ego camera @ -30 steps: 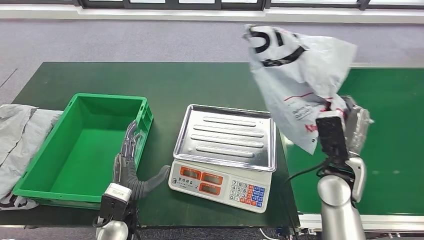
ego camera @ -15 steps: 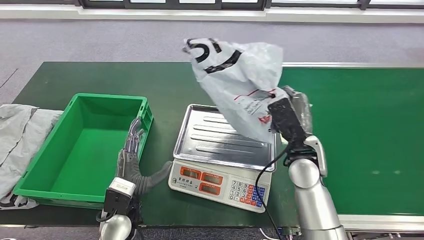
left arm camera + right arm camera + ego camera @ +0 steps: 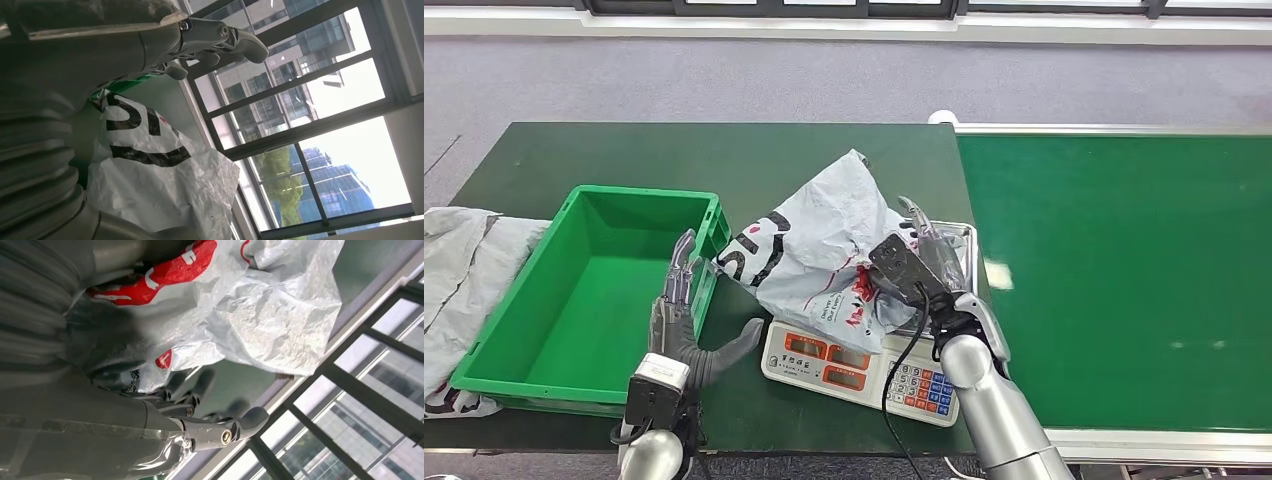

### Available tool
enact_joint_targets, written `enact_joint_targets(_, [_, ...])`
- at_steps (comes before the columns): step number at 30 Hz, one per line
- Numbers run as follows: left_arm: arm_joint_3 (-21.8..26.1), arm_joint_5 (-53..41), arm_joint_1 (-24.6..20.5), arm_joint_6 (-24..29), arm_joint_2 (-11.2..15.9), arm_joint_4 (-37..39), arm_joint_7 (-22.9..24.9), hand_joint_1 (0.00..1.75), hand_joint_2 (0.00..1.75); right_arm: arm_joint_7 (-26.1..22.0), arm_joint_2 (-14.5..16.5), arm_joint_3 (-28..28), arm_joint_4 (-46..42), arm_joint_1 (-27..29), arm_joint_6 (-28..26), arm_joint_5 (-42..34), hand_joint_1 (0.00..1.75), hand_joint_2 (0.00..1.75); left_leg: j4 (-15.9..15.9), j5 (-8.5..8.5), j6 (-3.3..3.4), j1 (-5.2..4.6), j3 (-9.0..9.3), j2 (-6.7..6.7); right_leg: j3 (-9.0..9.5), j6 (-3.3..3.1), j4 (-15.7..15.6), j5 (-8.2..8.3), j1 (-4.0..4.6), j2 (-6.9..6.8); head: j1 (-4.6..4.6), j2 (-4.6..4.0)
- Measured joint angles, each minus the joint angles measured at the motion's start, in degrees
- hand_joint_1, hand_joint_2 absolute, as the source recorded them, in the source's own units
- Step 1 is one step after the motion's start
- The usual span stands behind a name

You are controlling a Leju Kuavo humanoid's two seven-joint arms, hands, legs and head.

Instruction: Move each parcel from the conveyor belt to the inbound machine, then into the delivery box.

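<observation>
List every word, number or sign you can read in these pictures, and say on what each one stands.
None can be read with certainty.
Parcel: large black letters, folded and partly hidden; small red and black print, too blurred.
Scale: orange displays and keypad, marks too small.
Grey bags at the table's left end: no readable print.

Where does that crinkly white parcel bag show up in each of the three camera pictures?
Head view: parcel bag in the middle, lying on the scale.
Left wrist view: lower middle, black lettering showing.
Right wrist view: upper middle, beside the right robot hand.
Shared landmark: the bag's printing, black and red.
</observation>
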Motion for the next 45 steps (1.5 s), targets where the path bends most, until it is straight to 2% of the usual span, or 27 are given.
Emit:
enact_joint_targets(9, [0.0, -0.2, 1.2, 0.1, 0.0, -1.0, 0.0, 0.00, 1.75, -2.0, -0.3, 2.1, -9.5, 4.1, 0.0, -0.2, 0.00, 1.75, 0.0, 0.00, -0.01, 0.01, 0.00, 0.03, -0.04, -0.02, 0.0, -0.01, 0.01, 0.02, 0.00, 0.00])
enact_joint_targets(12, [0.0, -1.1, 1.6, 0.2, 0.0, -1.3, 0.0, 0.00, 1.75, -4.1, -0.6, 2.7, -12.6, 5.4, -1.1, -1.2, 0.00, 1.75, 0.0, 0.00, -0.01, 0.01, 0.00, 0.02, -0.04, -0.02, 0.0, -0.01, 0.01, 0.01, 0.00, 0.00])
enact_joint_targets(15, [0.0, -2.0, 2.2, 0.3, 0.0, -1.3, 0.0, 0.00, 1.75, -8.7, -1.0, 2.9, -18.8, 8.4, -3.3, -4.8, 0.00, 1.75, 0.0, -0.01, -0.01, 0.00, 0.00, 0.01, -0.04, -0.01, 0.0, -0.02, 0.00, 0.00, 0.00, 0.00])
enact_joint_targets(19, [0.0, -2.5, 3.2, 0.3, 0.1, -1.4, -1.0, 0.00, 1.75, -16.6, -1.8, 2.7, -30.4, 14.3, -5.5, -13.8, 0.00, 1.75, 0.0, -0.09, 0.00, 0.00, 0.00, 0.01, -0.07, -0.02, 0.0, -0.10, 0.00, 0.00, 0.00, 0.00])
enact_joint_targets(24, [0.0, -3.6, 3.4, -0.6, 1.0, -1.9, -1.7, 0.00, 1.75, -24.9, -2.8, -1.6, -42.0, 23.8, -10.8, -20.9, 0.00, 1.75, 0.0, -0.22, 0.04, -0.01, 0.03, 0.00, -0.03, -0.04, -0.1, -0.22, 0.00, -0.05, 0.00, 0.00])
enact_joint_targets(27, [-0.3, -6.6, 1.9, -2.3, 1.6, -2.3, 1.1, 0.00, 1.75, -29.1, -3.0, -5.3, -45.8, 28.9, -10.8, -26.7, 0.00, 1.75, 0.0, -0.24, 0.03, -0.02, 0.03, 0.01, -0.06, -0.06, -0.1, -0.23, 0.00, -0.04, 0.00, 0.00])
enact_joint_targets(30, [-1.4, -10.0, -1.8, -4.5, 2.1, -1.7, 6.3, 0.00, 1.75, -30.9, -2.5, -8.1, -48.0, 32.2, -11.1, -28.8, 0.00, 1.75, 0.0, -0.23, 0.02, -0.01, 0.07, 0.02, -0.07, -0.06, 0.0, -0.22, 0.00, -0.04, 0.00, 0.00])
enact_joint_targets(33, [-2.5, -12.3, -6.8, -6.0, 2.3, 0.9, 12.5, 0.00, 1.75, -31.0, -1.3, -9.4, -48.7, 34.5, -10.8, -29.2, 0.00, 1.75, 0.0, -0.17, -0.05, -0.01, 0.09, 0.03, -0.03, -0.11, 0.0, -0.15, 0.00, -0.03, 0.00, 0.00])
enact_joint_targets(37, [-3.5, -13.5, -11.0, -6.3, 2.3, 3.9, 15.5, 0.00, 1.75, -30.8, -0.2, -10.1, -49.1, 36.3, -10.5, -29.0, 0.00, 1.75, 0.0, -0.12, -0.11, -0.01, 0.11, 0.12, -0.06, -0.18, 0.0, -0.09, 0.00, 0.04, 0.00, 0.00])
enact_joint_targets(40, [-4.2, -17.2, -13.9, -6.6, 2.3, 7.2, 22.1, 0.00, 1.75, -29.1, 0.4, -10.4, -49.1, 36.6, -8.6, -29.4, 0.00, 1.75, 0.0, -0.11, -0.10, -0.01, 0.11, 0.12, -0.07, -0.18, 0.0, -0.09, 0.00, 0.06, 0.00, 0.00])
enact_joint_targets(42, [-4.5, -21.1, -17.1, -7.5, 2.0, 11.3, 26.5, 0.00, 1.75, -27.8, 0.9, -10.4, -48.8, 36.3, -6.6, -29.2, 0.00, 1.75, 0.0, -0.07, -0.09, -0.01, 0.08, 0.10, -0.08, -0.17, 0.0, -0.08, 0.00, 0.04, 0.00, 0.00])
enact_joint_targets(45, [-5.0, -26.3, -23.5, -9.7, 0.5, 19.5, 30.0, 0.00, 1.75, -26.7, 1.4, -10.2, -47.5, 34.7, -4.6, -27.5, 0.00, 1.75, 0.0, 0.02, -0.06, -0.01, 0.03, 0.05, -0.07, -0.14, 0.1, 0.01, 0.00, -0.02, 0.00, 0.00])
